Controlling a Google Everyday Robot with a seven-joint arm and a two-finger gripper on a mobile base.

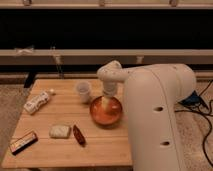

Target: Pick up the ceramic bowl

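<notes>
We log the ceramic bowl [114, 119] sitting on the wooden tabletop [100, 146], right of centre, near and to the right of a small whitish cup [83, 91]. The claw [106, 103] hangs from the white arm [150, 95] low over the bowl's far side. We cannot tell whether it touches the bowl, but it is spread. A white bottle [37, 102] lies at the left. Toward the front are a pale packet [60, 131], a dark reddish piece [79, 135] just beside it, and a dark bar [23, 142].
</notes>
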